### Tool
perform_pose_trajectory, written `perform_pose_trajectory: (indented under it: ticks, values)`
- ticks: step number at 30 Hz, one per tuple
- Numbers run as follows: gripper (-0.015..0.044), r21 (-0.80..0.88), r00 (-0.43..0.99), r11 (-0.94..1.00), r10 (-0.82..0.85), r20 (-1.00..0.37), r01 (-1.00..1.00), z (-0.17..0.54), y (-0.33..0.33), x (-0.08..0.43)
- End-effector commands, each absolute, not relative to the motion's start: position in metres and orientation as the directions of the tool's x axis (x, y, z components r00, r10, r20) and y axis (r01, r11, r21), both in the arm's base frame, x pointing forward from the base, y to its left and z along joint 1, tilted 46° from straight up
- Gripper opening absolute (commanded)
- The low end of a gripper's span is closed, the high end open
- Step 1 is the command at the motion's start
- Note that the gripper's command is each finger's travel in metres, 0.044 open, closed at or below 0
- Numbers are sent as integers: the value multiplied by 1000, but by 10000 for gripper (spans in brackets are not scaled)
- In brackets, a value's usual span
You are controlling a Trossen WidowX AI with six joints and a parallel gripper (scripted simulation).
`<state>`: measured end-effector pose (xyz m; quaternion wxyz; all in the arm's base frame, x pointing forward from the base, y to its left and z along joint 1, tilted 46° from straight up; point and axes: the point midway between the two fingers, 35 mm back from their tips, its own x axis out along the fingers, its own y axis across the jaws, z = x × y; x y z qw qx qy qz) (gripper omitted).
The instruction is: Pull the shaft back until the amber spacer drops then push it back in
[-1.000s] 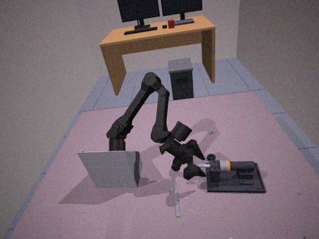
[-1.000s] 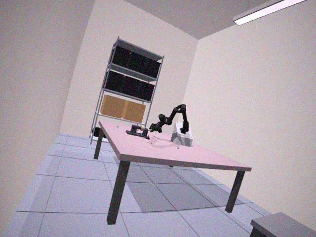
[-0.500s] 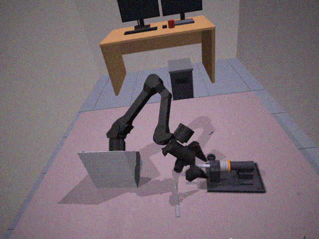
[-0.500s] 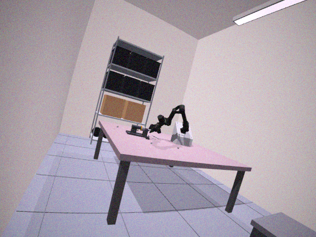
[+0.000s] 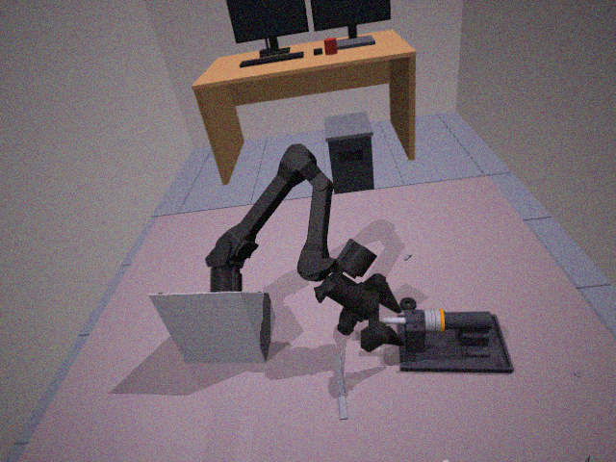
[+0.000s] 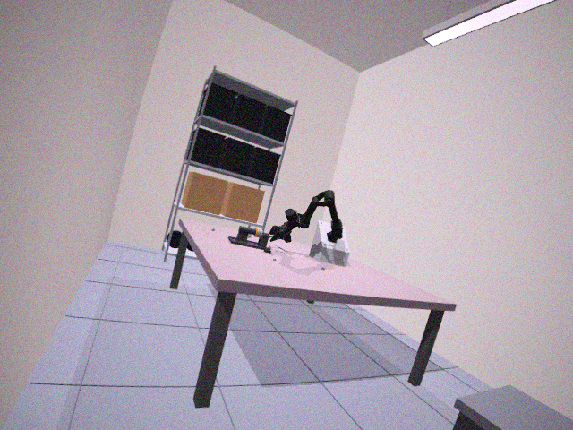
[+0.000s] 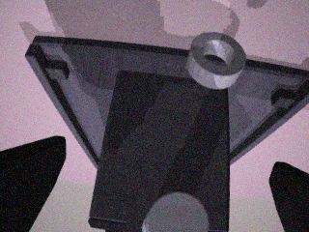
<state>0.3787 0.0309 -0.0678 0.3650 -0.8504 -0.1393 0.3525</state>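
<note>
Amber spacer [image 5: 442,320] [image 6: 256,232] beside housing; tool [image 5: 393,320] [image 6: 272,235] [image 7: 172,161] wide, empty; pink table [image 5: 223,427] [image 6: 323,279], blue-tiled floor [image 5: 423,134] [image 6: 139,342]

The top view looks down at a slant from above the surface [image 5: 239,423] [image 6: 333,287], facing the desk [image 5: 308,66] beyond the tool [image 5: 371,318] [image 6: 279,233] [image 7: 172,161]. The exterior view stands well apart from the tool, tilted, facing the shelf rack [image 6: 286,133] past it. The wrist view looks closely between the tool's fingertips at the dark base tray [image 5: 455,370] [image 6: 247,245] [image 7: 111,44], which all three share; its lower edge is probably too dim to read surely.
</note>
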Motion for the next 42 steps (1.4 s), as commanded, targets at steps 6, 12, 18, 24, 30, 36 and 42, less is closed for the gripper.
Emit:
perform_pose_trajectory:
  ticks: [6, 12, 18, 24, 30, 36, 42]
  values:
    - [440, -718, 716, -695, 490, -498, -23, -68, 30, 380]
    - [440, -718, 716, -695, 490, -498, -23, -68, 30, 380]
    - [361, -719, 715, -695, 492, -496, -21, -67, 29, 380]
    - [204, -719, 715, -695, 492, -496, -21, -67, 29, 380]
    - [46, -719, 715, -695, 492, -496, -21, -67, 29, 380]
    - [0, -719, 716, -695, 491, -497, -22, -67, 29, 380]
    - [0, -718, 716, -695, 490, -498, -23, -68, 30, 376]
